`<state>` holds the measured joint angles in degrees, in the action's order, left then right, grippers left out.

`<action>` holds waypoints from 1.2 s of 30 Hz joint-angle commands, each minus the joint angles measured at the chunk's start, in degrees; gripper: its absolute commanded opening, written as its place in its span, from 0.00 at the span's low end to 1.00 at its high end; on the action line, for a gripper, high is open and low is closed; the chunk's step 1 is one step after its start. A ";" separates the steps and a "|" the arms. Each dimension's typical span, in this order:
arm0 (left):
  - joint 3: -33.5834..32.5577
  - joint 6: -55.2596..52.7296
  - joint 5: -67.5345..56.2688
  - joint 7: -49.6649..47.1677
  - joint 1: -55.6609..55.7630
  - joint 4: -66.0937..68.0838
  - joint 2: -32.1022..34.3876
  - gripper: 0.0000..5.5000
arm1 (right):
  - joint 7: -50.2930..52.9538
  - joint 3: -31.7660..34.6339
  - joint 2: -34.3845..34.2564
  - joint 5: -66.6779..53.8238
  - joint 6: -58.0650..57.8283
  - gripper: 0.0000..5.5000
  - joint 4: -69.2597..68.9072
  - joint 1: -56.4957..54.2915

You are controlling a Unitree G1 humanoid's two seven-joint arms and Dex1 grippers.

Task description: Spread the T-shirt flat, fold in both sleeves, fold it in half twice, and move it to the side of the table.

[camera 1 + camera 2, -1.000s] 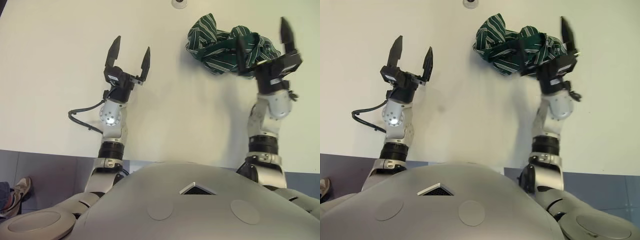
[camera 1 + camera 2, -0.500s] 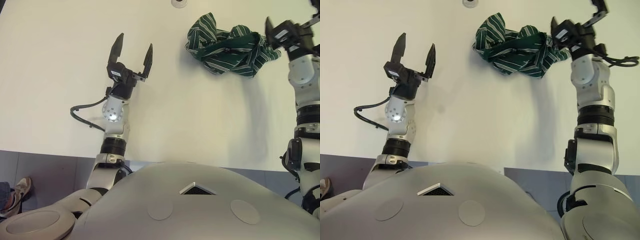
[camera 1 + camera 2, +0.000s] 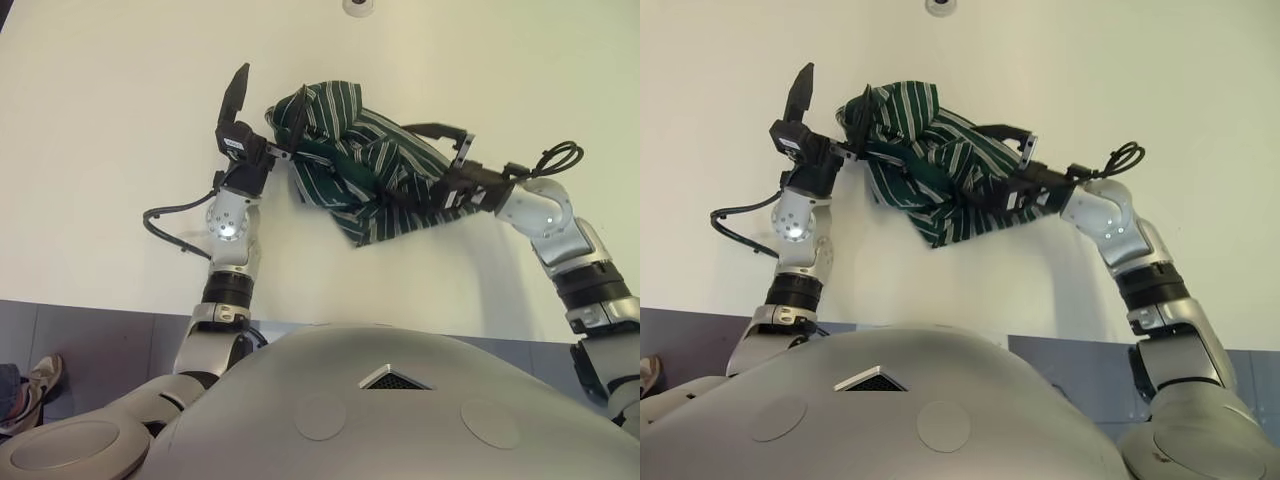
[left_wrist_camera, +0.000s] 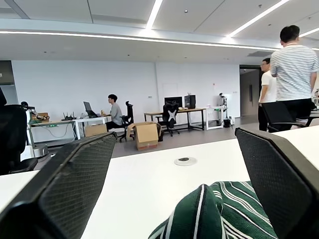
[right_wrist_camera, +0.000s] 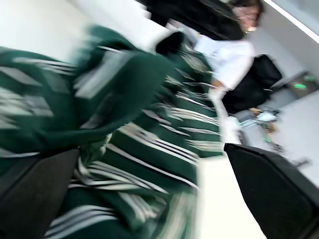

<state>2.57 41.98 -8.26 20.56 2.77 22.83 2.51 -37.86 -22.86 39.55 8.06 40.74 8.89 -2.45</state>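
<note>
The left arm reaches straight forward, its left gripper pointing away from the body with both fingers spread wide. The right arm bends inward at the elbow, the right gripper aimed sideways toward the left one, fingers apart.

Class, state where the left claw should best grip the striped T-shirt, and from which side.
Probably grip the raised fold at the left end of the T-shirt, lying between the fingers of the open left claw. Come from the robot's side, low and forward: the cloth is bunched, and that hump stands up enough to pinch.
</note>
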 commanded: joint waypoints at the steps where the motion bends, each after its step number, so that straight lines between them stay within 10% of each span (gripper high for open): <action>1: -0.09 -0.05 0.46 -0.09 0.36 -0.07 0.19 0.80 | -4.09 -1.12 1.68 -1.38 -1.73 0.98 -3.71 2.42; 14: 6.50 6.69 20.93 6.47 -8.38 -14.42 16.20 0.80 | -6.75 10.34 3.61 -16.06 -4.38 0.98 -8.35 1.23; 30: 9.04 6.28 32.63 1.15 -6.82 -15.38 26.69 0.80 | 6.77 8.59 -2.31 10.73 -3.68 0.98 7.73 -7.09; 36: 14.28 6.69 18.50 8.90 -10.09 -21.94 32.58 0.80 | 8.95 2.03 -3.13 20.55 -3.54 0.98 14.22 -8.88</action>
<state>17.35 49.53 15.06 27.64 -8.38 2.15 32.98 -28.73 -18.07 36.81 23.53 38.30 19.67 -11.60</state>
